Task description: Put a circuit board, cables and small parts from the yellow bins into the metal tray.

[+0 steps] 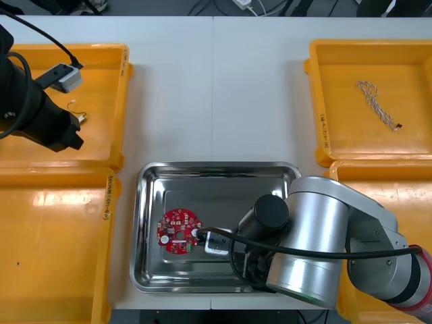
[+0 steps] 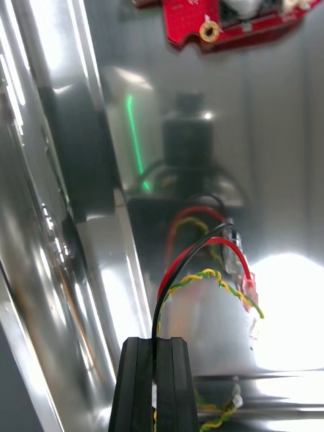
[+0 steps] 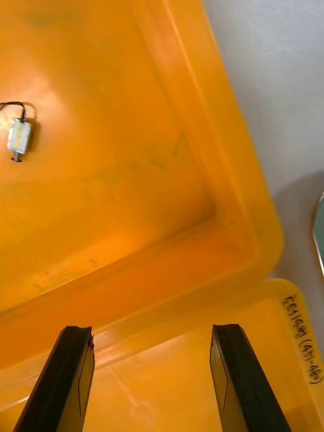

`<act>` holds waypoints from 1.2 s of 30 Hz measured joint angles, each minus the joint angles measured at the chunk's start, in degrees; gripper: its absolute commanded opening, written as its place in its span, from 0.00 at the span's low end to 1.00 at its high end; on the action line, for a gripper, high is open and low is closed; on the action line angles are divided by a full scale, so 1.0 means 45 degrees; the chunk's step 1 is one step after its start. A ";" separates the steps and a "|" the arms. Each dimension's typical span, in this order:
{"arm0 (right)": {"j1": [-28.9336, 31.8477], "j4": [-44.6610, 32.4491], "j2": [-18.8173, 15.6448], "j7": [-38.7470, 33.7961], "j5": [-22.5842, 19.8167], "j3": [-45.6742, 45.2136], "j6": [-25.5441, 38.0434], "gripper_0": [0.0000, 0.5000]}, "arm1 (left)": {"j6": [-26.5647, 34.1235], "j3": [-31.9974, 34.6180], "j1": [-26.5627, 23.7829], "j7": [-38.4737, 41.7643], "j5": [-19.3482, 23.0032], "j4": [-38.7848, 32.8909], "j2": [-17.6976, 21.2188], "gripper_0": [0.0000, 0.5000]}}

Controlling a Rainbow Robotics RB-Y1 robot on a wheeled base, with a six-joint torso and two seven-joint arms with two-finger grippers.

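Note:
My right gripper (image 2: pixel 155 388) is low inside the metal tray (image 1: pixel 144 202), shut on a red and yellow cable (image 2: pixel 202 277) whose black wire runs up between the fingers. The cable's loops lie on the shiny tray floor (image 2: pixel 283 135) just past the fingertips. Farther in lies a round red circuit board (image 1: pixel 179 231), its edge (image 2: pixel 229 23) showing beyond the cable. My left gripper (image 3: pixel 155 378) hangs open over the near wall of the far left yellow bin (image 1: pixel 118 74). A small metal part (image 3: pixel 19 137) with a thin wire lies on that bin's floor beyond the left fingers.
A twisted white cable (image 1: pixel 378 104) lies in the far right yellow bin (image 1: pixel 317 101). The near left yellow bin (image 1: pixel 54 243) sits just under the left fingers. My right arm (image 1: pixel 317 236) covers the tray's right end.

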 measured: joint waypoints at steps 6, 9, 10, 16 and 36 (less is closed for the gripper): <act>0.0003 0.0016 -0.0001 0.0000 0.0512 0.0602 -0.0247 0.00 | 0.0001 0.0684 -0.0215 -0.0255 -0.0352 0.1150 0.0001 1.00; 0.0004 0.0045 -0.0002 0.0000 0.0512 0.0670 -0.0252 0.00 | 0.0001 0.0823 -0.0228 -0.0258 -0.0667 0.1566 0.0003 1.00; 0.0004 0.0070 -0.0002 0.0000 0.0512 0.0676 -0.0258 0.00 | 0.0001 0.0834 -0.0228 -0.0259 -0.0746 0.1659 0.0003 1.00; 0.0004 0.0548 -0.0002 0.0000 0.0515 0.0688 -0.0692 0.00 | 0.0001 0.1044 -0.0342 -0.0264 -0.0942 0.2511 0.0003 1.00; 0.0005 0.0768 -0.0002 0.0000 0.1381 0.0692 -0.0818 1.00 | -0.2111 0.1143 -0.1479 -0.0257 -0.1965 0.5761 0.0004 1.00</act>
